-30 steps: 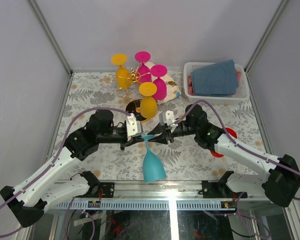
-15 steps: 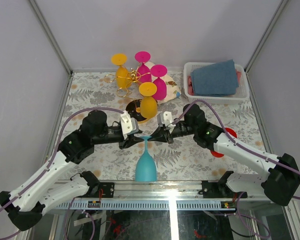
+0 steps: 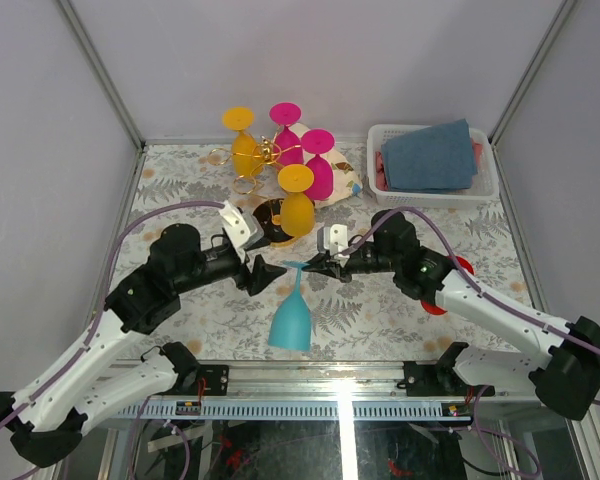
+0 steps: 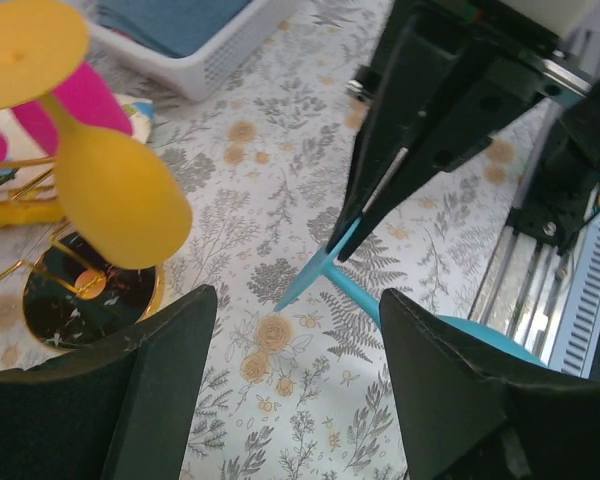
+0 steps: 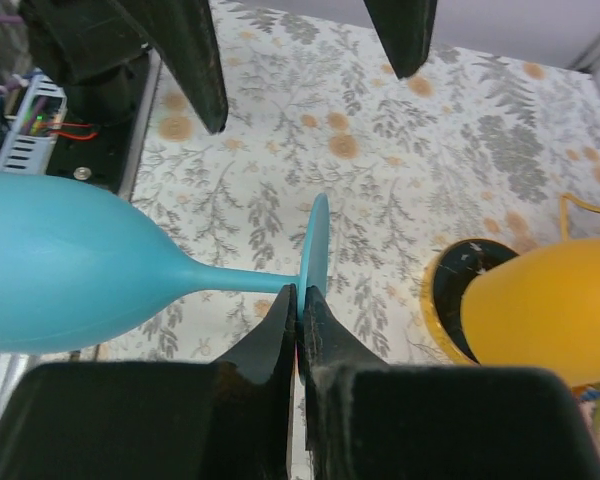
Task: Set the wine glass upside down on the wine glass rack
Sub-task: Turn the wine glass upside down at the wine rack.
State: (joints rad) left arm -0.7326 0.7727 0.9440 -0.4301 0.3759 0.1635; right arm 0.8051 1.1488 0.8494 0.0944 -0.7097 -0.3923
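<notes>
One opaque teal stemmed wine glass hangs above the floral-patterned tabletop, near its middle and at about 6 o'clock from the gold wire wine glass rack with the round black base. The right tool is closed tight on the thin rim of the glass's foot, a narrow pinch at the edge only. The left tool stands wide and empty just beside the foot, at its 9 o'clock, touching nothing. The glass looks stiff, light and smooth, so probably slippery, and breakable if dropped. With only the foot's edge caught, the bulkier bowl could swing or twist out. A surer hold would be the stem right under the foot, leaving the foot free to slip into a loop arm. The long axis runs from the foot at 12 o'clock to the bowl at 6 o'clock, leaning slightly toward 7, with the foot uppermost and the mouth aimed down toward the near edge.
</notes>
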